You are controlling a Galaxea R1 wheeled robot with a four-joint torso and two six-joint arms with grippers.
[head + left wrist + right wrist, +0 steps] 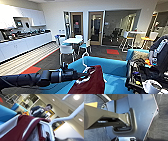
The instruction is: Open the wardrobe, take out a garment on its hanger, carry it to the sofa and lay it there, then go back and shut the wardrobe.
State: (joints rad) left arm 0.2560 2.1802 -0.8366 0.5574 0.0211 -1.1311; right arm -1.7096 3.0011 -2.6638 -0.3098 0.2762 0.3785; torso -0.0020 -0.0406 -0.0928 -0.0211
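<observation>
Over the sofa (113, 68), the left gripper (81, 74) has the hanger (86, 65) clamped, with the jacket (90, 82) hanging from it right above the blue seat. Can't tell what the right gripper's doing. A person (40, 111) stands off to the right of the jacket.

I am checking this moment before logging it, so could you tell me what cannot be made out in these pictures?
- Left gripper, head view: the fingers are lost against the garment, so the grip on the hanger is unclear.
- Garment, head view: its lower part is cut off by the picture's edge.
- Sofa, head view: a person's rig covers its right end.
</observation>
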